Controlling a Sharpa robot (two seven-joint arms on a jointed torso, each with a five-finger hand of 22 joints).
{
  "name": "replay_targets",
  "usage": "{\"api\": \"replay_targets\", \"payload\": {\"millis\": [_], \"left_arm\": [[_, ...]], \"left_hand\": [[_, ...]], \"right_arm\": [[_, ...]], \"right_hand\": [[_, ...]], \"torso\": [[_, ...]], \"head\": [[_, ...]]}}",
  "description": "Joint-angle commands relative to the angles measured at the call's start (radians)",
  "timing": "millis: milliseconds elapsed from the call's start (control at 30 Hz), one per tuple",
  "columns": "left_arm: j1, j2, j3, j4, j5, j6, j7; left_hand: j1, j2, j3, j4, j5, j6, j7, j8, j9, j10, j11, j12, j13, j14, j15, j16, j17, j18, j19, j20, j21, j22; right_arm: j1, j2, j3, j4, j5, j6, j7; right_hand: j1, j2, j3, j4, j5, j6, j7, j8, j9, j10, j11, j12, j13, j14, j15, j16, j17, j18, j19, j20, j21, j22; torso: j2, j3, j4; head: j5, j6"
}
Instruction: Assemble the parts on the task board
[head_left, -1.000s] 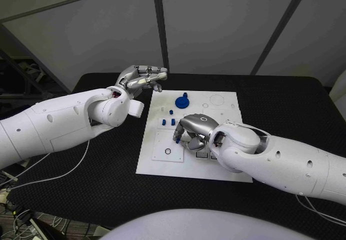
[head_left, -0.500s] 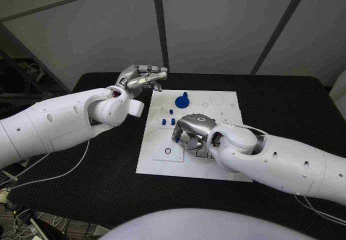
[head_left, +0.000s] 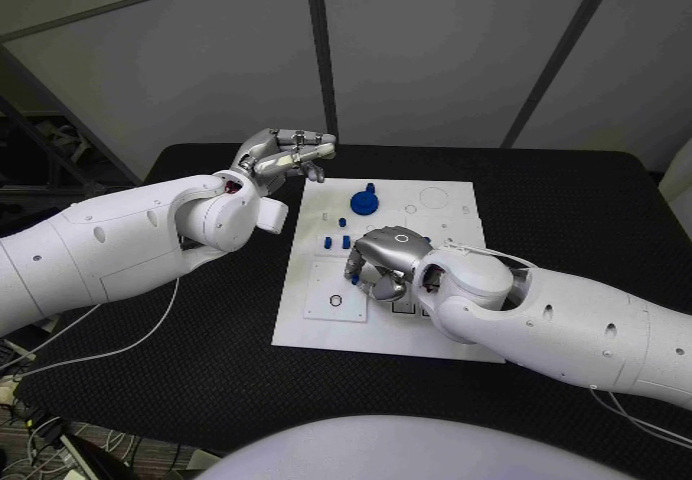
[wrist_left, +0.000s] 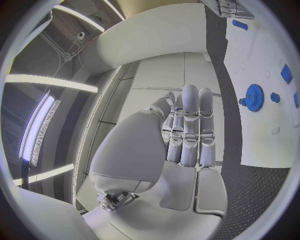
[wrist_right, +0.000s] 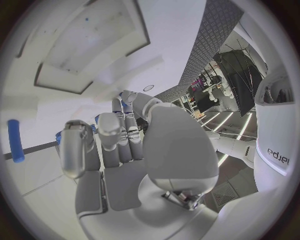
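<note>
The right hand (head_left: 382, 262) hangs low over the middle of the task board (head_left: 440, 215), fingers curled; whether it holds a part I cannot tell. The left hand (head_left: 284, 153) hovers empty, fingers together, beyond the board's far left corner, near the blue gear (head_left: 366, 203)

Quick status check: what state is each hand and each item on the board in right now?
Left hand: raised beside the board's far corner, fingers curled in, holding nothing.
Right hand: fingers curled down over the board's middle; a grip cannot be told.
Blue gear: on the board, untouched.
Small blue parts: lying loose on the board.
</note>
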Motion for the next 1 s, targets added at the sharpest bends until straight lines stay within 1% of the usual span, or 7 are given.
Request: {"api": "replay_targets", "payload": {"millis": [33,133,167,233,600,833,1000], "left_arm": [[0.001,0.001,0.001,0.000,0.003,0.017,-0.002],[0.001,0.001,0.001,-0.001,0.003,0.021,-0.003],[0.001,0.001,0.001,-0.001,0.003,0.023,-0.003],[0.001,0.001,0.001,-0.002,0.003,0.026,-0.004],[0.001,0.000,0.000,-0.007,0.003,0.032,-0.005],[0.001,0.000,-0.001,-0.009,0.003,0.034,-0.007],[0.000,0.003,-0.003,-0.012,0.003,0.036,-0.008]], "left_hand": [[-0.012,-0.001,0.005,-0.002,-0.006,0.000,0.002,-0.006,-0.001,-0.002,0.007,-0.004,0.001,0.000,0.002,-0.004,-0.001,-0.012,0.002,0.003,-0.005,-0.001],[-0.013,-0.002,0.006,-0.002,-0.009,-0.001,0.002,-0.006,-0.001,-0.002,0.007,-0.004,0.001,0.000,0.002,-0.005,-0.001,-0.012,0.003,0.004,-0.006,-0.002],[-0.014,-0.002,0.006,-0.002,-0.009,-0.001,0.003,-0.007,-0.001,-0.002,0.007,-0.004,0.001,0.000,0.002,-0.005,-0.001,-0.012,0.003,0.004,-0.007,-0.002],[-0.015,-0.003,0.006,-0.002,-0.011,-0.001,0.003,-0.007,-0.001,-0.003,0.007,-0.004,0.001,0.000,0.002,-0.005,-0.001,-0.012,0.003,0.004,-0.008,-0.003],[-0.015,-0.003,0.006,-0.002,-0.011,-0.001,0.003,-0.007,-0.001,-0.003,0.007,-0.004,0.001,0.000,0.002,-0.005,-0.001,-0.012,0.003,0.004,-0.008,-0.003],[-0.017,-0.002,0.007,-0.002,-0.013,-0.001,0.003,-0.007,-0.001,-0.003,0.007,-0.004,0.001,0.000,0.003,-0.006,-0.001,-0.012,0.003,0.004,-0.009,-0.003],[-0.017,-0.002,0.007,-0.002,-0.013,-0.001,0.003,-0.007,-0.001,-0.003,0.007,-0.004,0.001,0.000,0.003,-0.006,-0.001,-0.012,0.003,0.004,-0.009,-0.003]], "right_arm": [[0.000,-0.003,-0.001,0.001,-0.013,-0.022,0.010],[0.000,-0.009,-0.002,0.004,0.001,-0.072,0.033],[-0.001,-0.012,-0.002,0.006,0.007,-0.095,0.043],[-0.001,-0.018,-0.002,0.012,0.015,-0.123,0.055],[-0.002,-0.112,0.001,0.096,0.068,-0.215,0.078],[0.013,-0.211,0.069,0.123,0.097,-0.177,0.019],[0.035,-0.248,0.088,0.104,0.080,-0.113,-0.005]], "right_hand": [[-0.013,-0.008,-0.006,-0.008,-0.007,-0.017,0.002,-0.004,-0.004,-0.030,0.006,-0.001,-0.007,-0.014,0.005,-0.029,-0.038,0.025,-0.017,0.009,-0.045,0.099],[-0.034,-0.022,-0.037,0.002,-0.012,-0.045,-0.004,-0.004,-0.011,-0.051,0.008,0.001,-0.007,-0.024,0.008,-0.061,-0.078,0.036,-0.040,0.013,-0.092,0.063],[-0.039,-0.026,-0.059,0.007,-0.043,-0.064,-0.018,-0.004,-0.016,-0.058,0.009,0.003,-0.006,-0.025,0.008,-0.070,-0.091,0.038,-0.043,0.015,-0.104,0.054],[-0.036,-0.024,-0.086,0.013,-0.076,-0.075,-0.018,-0.003,-0.020,-0.062,0.008,0.005,-0.002,-0.024,0.008,-0.077,-0.103,0.039,-0.043,0.014,-0.112,0.048],[-0.020,-0.018,-0.112,0.017,-0.081,-0.083,-0.016,-0.001,-0.023,-0.056,0.006,0.011,0.007,-0.018,0.005,-0.079,-0.112,0.037,-0.034,0.014,-0.110,0.050],[-0.017,-0.020,-0.118,0.018,-0.080,-0.090,-0.018,-0.004,-0.026,-0.054,0.005,0.011,0.009,-0.014,0.005,-0.074,-0.108,0.035,-0.029,0.013,-0.103,0.055],[0.001,-0.019,-0.125,0.016,-0.079,-0.103,-0.017,-0.004,-0.034,-0.066,0.008,0.005,0.008,-0.007,0.006,-0.064,-0.100,0.036,-0.027,0.013,-0.108,0.052]], "torso": [[-0.001,0.0008,-0.0008],[-0.001,0.0002,-0.0006],[-0.001,0.0003,-0.0006],[-0.001,0.0011,-0.0001],[-0.002,0.0005,-0.0027],[-0.004,-0.0006,-0.0089],[-0.004,-0.0011,-0.0073]], "head": [[0.000,0.001],[0.001,0.001],[0.001,0.001],[0.001,0.002],[-0.002,0.009],[-0.022,0.028],[-0.034,0.038]]}}
